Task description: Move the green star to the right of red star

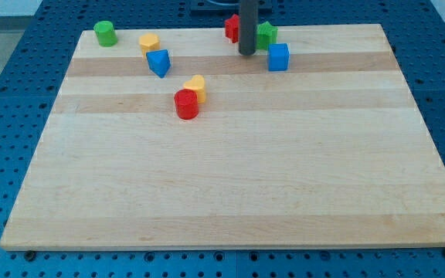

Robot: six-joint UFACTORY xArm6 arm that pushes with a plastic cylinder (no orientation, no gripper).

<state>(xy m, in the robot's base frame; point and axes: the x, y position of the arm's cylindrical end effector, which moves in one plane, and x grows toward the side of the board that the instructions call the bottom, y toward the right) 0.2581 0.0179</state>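
The green star (267,34) sits near the board's top edge, right of centre. The red star (231,28) is just to its left, partly hidden behind my rod. My tip (246,53) rests on the board between the two stars, a little below them, close to the green star's lower left side. The rod rises straight up out of the view's top.
A blue cube (278,57) lies just below and right of the green star. A green cylinder (105,33), a yellow block (149,42) and a blue block (159,62) are at the top left. A red cylinder (186,104) touches a yellow block (196,88) near the centre.
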